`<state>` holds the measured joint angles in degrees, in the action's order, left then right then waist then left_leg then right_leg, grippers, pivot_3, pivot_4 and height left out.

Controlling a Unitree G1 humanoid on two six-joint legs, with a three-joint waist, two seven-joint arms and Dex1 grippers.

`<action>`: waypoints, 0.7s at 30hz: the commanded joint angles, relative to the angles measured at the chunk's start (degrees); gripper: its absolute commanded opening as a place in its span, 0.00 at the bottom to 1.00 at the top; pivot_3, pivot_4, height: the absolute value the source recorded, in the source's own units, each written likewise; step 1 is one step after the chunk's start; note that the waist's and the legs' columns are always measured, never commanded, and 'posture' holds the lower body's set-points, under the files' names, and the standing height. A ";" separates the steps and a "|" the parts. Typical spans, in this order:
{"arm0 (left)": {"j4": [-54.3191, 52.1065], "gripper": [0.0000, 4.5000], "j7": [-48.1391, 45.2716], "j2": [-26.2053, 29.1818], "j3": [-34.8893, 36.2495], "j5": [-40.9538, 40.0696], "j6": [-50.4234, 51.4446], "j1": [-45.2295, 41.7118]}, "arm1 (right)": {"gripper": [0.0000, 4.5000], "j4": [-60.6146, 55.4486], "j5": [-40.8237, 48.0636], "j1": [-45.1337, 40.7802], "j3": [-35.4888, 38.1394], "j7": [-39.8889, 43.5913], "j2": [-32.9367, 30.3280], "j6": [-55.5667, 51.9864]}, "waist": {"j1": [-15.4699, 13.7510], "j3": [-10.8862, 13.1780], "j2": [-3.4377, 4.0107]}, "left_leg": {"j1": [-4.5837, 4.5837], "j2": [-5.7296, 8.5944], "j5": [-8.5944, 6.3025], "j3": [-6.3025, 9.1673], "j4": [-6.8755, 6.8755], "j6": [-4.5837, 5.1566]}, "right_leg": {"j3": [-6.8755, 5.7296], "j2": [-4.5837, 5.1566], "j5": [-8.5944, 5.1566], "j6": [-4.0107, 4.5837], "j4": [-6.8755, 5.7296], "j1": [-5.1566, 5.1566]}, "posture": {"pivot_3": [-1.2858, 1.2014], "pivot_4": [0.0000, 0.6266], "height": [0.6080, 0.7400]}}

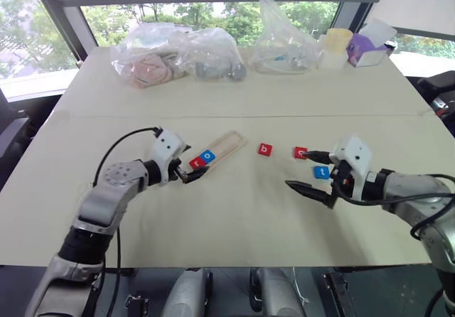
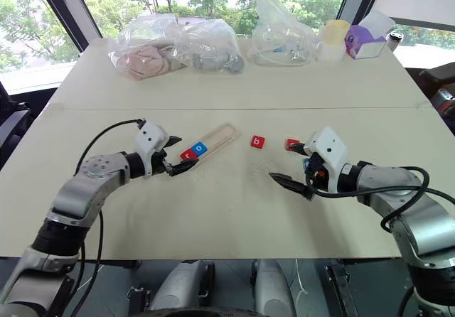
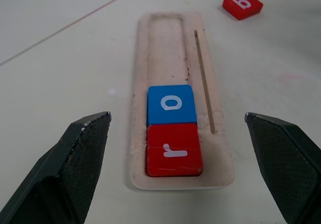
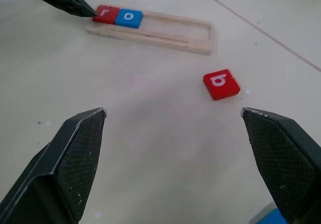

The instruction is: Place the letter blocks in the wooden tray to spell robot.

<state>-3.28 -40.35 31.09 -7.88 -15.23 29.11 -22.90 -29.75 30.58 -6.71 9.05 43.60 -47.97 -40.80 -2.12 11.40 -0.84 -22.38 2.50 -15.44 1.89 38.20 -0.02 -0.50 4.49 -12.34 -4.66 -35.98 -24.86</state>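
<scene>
Risking a nudge to the long pale wooden tray (image 1: 217, 148) and the red "r" tile (image 3: 174, 149) and blue "o" tile (image 3: 171, 104) seated at its near end, with the left end effector (image 1: 190, 170) spread wide and empty just beside that end; red "b" tile (image 1: 264, 149) loose beyond the tray; right end effector (image 2: 291, 165) also spread, empty

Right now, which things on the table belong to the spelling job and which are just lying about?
Job:
wooden tray, holding red r block and blue o block
loose red b block
loose red block
blue t block

Lying about:
plastic bags at the far edge
yellow cup
purple box
</scene>
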 commanded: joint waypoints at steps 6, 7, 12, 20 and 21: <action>7.88 1.00 -2.41 -0.74 -0.80 4.32 -7.03 -2.88 | 0.99 -4.46 0.43 0.80 0.48 -2.42 1.61 -0.01 | -0.04 -0.01 -0.01 | 0.00 0.00 0.00 0.00 0.01 0.00 | 0.00 0.00 0.01 0.01 0.00 0.00 | 0.52 0.24 0.89; 8.56 1.00 -2.78 -0.83 -0.89 4.60 -7.42 -3.03 | 0.99 -4.59 0.33 0.86 0.34 -2.59 1.71 0.00 | -0.04 -0.01 -0.01 | 0.00 0.00 0.00 0.00 0.01 0.00 | 0.00 0.01 0.02 0.00 0.01 0.00 | 0.52 0.24 0.89; 9.97 1.00 -4.19 -1.29 -1.11 5.40 -8.14 -3.14 | 0.99 -4.88 0.24 0.83 -0.22 -3.14 2.02 0.03 | -0.05 -0.02 -0.01 | 0.00 0.00 0.00 -0.01 0.01 0.00 | 0.00 0.01 0.02 0.00 0.01 0.01 | 0.52 0.24 0.89; 8.05 1.00 -4.85 -1.92 0.44 4.13 -6.66 -2.49 | 0.99 -5.08 0.22 0.85 -1.13 -3.59 2.08 0.19 | -0.04 -0.02 -0.02 | 0.00 0.00 0.00 0.00 0.01 0.00 | 0.00 0.01 0.02 -0.01 0.01 0.01 | 0.52 0.24 0.89; 8.01 1.00 -4.90 -1.92 0.38 4.23 -6.53 -2.45 | 0.99 -5.06 0.21 0.86 -1.25 -3.64 2.09 0.22 | -0.03 -0.02 -0.02 | 0.00 0.00 0.00 -0.01 0.01 0.00 | 0.00 0.01 0.03 -0.01 0.01 0.01 | 0.52 0.24 0.89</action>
<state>6.25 -44.96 29.11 -8.17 -10.72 22.24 -25.46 -32.49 30.60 -5.71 7.30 40.13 -46.06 -40.98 -2.15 11.37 -0.86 -22.38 2.50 -15.44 1.89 38.21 -0.02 -0.50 4.50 -12.31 -4.67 -35.97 -24.85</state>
